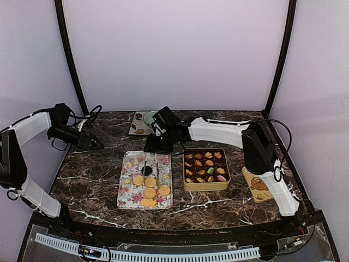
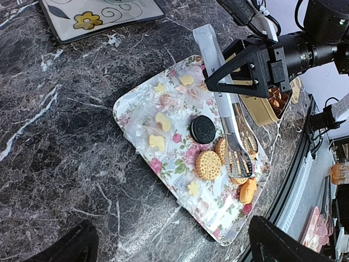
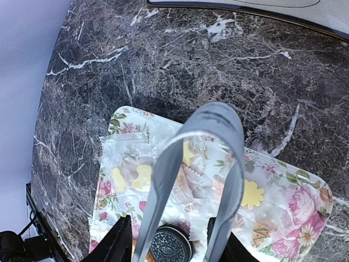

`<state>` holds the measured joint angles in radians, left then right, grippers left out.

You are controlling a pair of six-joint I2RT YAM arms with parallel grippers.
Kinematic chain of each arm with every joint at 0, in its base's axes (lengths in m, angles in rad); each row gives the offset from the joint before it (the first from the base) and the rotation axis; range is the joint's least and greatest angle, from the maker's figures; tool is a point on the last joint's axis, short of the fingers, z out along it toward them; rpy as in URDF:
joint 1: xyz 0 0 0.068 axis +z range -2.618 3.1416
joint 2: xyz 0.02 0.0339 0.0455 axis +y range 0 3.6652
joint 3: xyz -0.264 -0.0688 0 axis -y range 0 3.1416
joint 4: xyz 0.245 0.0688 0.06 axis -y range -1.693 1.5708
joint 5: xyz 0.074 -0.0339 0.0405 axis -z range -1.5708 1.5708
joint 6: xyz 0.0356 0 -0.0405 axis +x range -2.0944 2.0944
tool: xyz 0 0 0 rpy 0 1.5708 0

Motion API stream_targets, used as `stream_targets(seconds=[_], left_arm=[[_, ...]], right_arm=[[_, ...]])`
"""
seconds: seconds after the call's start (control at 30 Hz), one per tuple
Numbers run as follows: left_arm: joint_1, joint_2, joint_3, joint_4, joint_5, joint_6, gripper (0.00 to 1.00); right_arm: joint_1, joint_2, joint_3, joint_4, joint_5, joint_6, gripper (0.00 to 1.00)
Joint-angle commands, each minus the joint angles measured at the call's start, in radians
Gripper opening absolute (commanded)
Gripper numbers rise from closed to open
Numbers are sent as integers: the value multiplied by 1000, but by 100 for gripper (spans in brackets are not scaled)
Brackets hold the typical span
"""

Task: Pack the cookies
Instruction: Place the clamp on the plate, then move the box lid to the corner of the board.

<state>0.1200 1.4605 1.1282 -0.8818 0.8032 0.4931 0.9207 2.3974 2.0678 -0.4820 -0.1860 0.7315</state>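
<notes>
Marble table (image 1: 92, 180) fills the lower half of the top view. Right arm (image 1: 218, 131) reaches from the right edge across to centre frame; left arm (image 1: 32, 128) bends in from the left edge.

Floral tray (image 1: 126, 194) sits centre-left of the top view, and the gold tin (image 1: 206, 187) lies just beside it to the right, apart from it.

Right gripper (image 1: 158, 143) is above the tray's upper end, fingers clamped on the metal tongs (image 3: 202, 164). The tongs' arms stand spread and point down the frame over the tray. In the left wrist view their tips lie over the golden rounds; contact not clear from this angle.

Left gripper (image 1: 92, 143) is at upper left, off the tray, fingers (image 2: 76, 245) wide apart and empty.

Cookies (image 1: 150, 185): golden round ones cluster in the tray's lower half, small pale yellow ones lie in its upper half, and mixed ones fill the tin's compartments. One dark sandwich cookie (image 2: 203, 129) lies mid-tray, just beside the tongs
</notes>
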Motion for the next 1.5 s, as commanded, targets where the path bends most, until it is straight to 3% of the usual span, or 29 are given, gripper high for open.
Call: stream_targets(seconds=[0.0,0.17,0.23,0.27,0.3,0.5,0.67,0.83,1.03,1.13,1.3,1.47], left_arm=[[5,-36,-17,11,8,9,99],[6,-34,-27,18,10,7,99],[6,-32,-30,21,11,6,99],[5,-31,-30,21,13,6,99],[5,-31,-29,21,14,5,99],[5,-34,-26,17,26,11,99],[-22,-18,-1,9,94,22,99],[-194,32,78,26,61,7,99],[-422,248,380,-22,43,-10,99],[-552,389,527,-31,39,-28,99],[-745,572,728,-100,-16,35,99],[-914,676,851,-126,-106,99,99]], right_arm=[[1,15,86,-33,31,-1,48],[-8,6,77,-30,29,3,64],[-14,-17,71,-34,34,-4,80],[-17,-32,65,-35,40,-9,97],[-22,-48,55,-38,45,-15,99],[-52,-240,-103,-88,146,-79,100],[-172,-631,-508,13,205,-68,100],[-357,-902,-777,-154,334,-113,100],[-654,-1194,-1123,-194,339,-98,100],[-740,-1249,-1187,-222,386,-120,100],[-827,-1205,-1225,-250,412,-170,100],[-941,-1135,-1236,-200,367,-226,92]])
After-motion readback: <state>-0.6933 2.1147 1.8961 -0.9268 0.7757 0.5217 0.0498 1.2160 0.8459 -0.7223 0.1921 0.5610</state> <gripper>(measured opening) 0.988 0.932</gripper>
